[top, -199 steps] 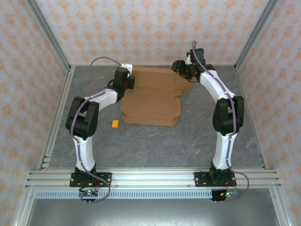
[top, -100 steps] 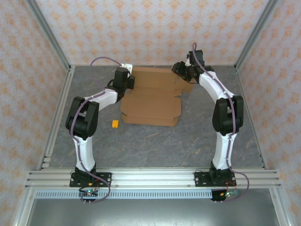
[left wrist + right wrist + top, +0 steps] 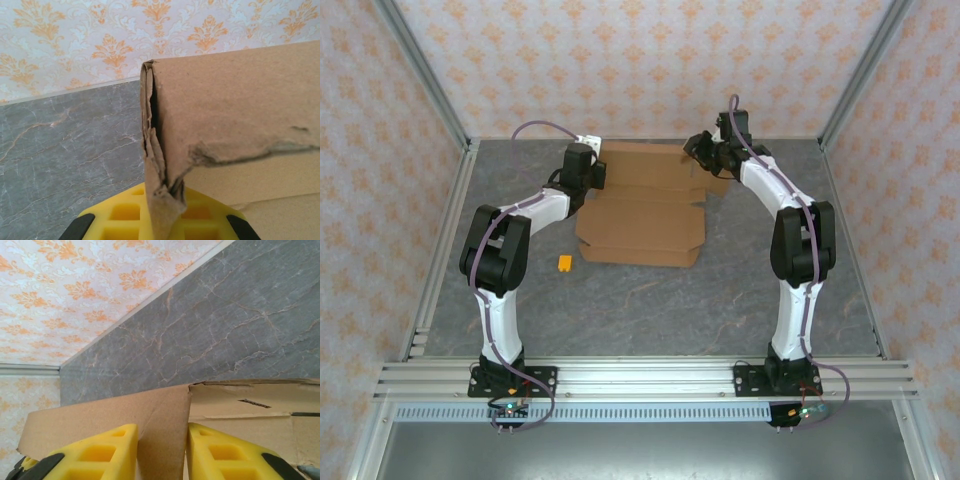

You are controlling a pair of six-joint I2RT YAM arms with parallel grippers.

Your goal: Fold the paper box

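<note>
Paper box (image 3: pixel 642 225) of plain brown cardboard, a die-cut sheet with flaps, lies just beyond the middle of the grey marbled table (image 3: pixel 650 300), with a tiny orange-yellow piece (image 3: pixel 565 263) near its 8 o'clock corner. At its 11 o'clock end the left gripper (image 3: pixel 160 212) is clamped tight on a crumpled, raised edge. At 1 o'clock the right gripper (image 3: pixel 162 450) stands with jaws narrow and an upright flap between its yellow fingers (image 3: pixel 95 452); whether they pinch it I cannot tell.
</note>
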